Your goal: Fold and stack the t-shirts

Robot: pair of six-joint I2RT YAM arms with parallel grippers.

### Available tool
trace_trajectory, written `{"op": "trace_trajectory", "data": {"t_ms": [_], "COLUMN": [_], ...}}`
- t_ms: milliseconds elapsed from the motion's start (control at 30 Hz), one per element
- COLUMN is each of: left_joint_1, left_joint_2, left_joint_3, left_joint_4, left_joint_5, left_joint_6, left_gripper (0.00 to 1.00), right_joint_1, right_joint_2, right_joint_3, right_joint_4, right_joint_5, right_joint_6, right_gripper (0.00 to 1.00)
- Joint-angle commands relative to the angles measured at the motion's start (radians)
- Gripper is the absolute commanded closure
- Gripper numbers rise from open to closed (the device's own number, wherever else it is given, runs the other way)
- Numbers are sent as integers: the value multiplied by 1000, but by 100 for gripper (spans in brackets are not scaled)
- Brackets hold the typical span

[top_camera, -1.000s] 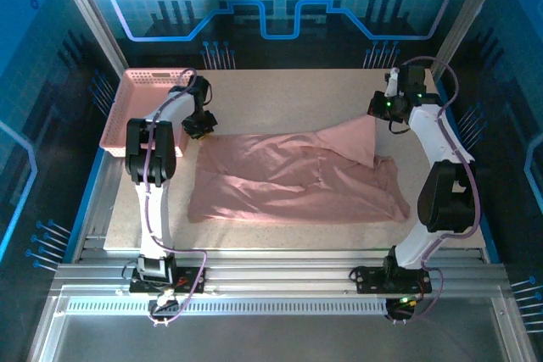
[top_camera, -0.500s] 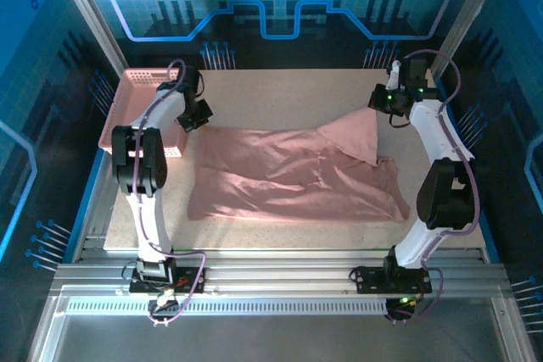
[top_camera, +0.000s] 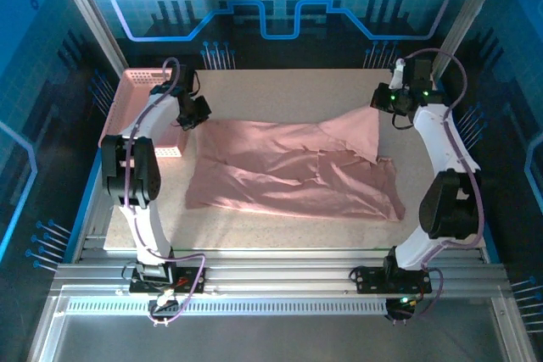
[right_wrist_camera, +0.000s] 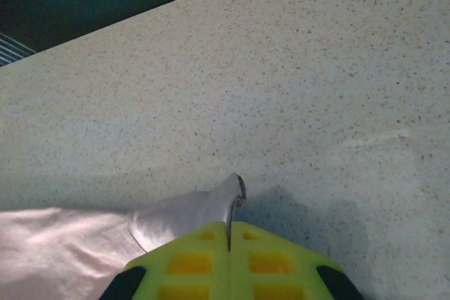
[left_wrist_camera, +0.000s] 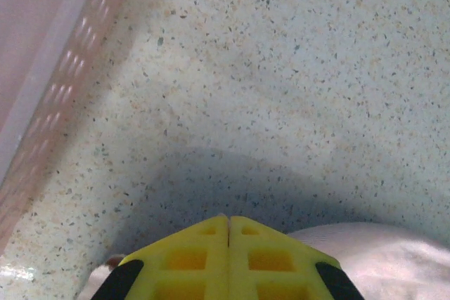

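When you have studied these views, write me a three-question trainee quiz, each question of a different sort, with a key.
1. True or false: the soft dusty-pink fabric t-shirt lies folded into a neat small square.
2. Pick one. The right gripper is: A) wide open; B) shut on the t-shirt's edge; C) shut on nothing.
3. Fill the gap: the rigid pink plastic lattice basket stands at the speckled table's far-____ corner, by the robot's own sides.

Key: 1 false, it lies spread out and rumpled; 2 B; 3 left.
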Motion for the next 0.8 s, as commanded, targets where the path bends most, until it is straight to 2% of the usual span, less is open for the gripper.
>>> {"op": "trace_trajectory", "data": {"t_ms": [0, 200, 400, 533, 767], "left_joint_1": [12, 12, 12, 12, 12], "left_joint_2": [-101, -223, -323, -342, -359], "left_joint_3": [-52, -183, -341, -415, -491], "left_joint_4": [37, 73, 107, 105, 93], "left_joint_5": [40, 68, 66, 59, 8], "left_joint_6": [53, 70, 61, 36, 2], "left_gripper": [100, 100, 100, 100, 100], "right_joint_1": [12, 7, -37, -94, -103], "right_joint_2": [-124, -281, -444, -522, -594], "right_joint_3": [-50, -161, -322, -416, -537], "right_joint_4": [-24, -102, -155, -168, -204], "right_joint_5": [10, -47, -12, -43, -69], "right_joint_6": [-44, -95, -64, -14, 50], "right_gripper": [100, 100, 100, 100, 100]}}
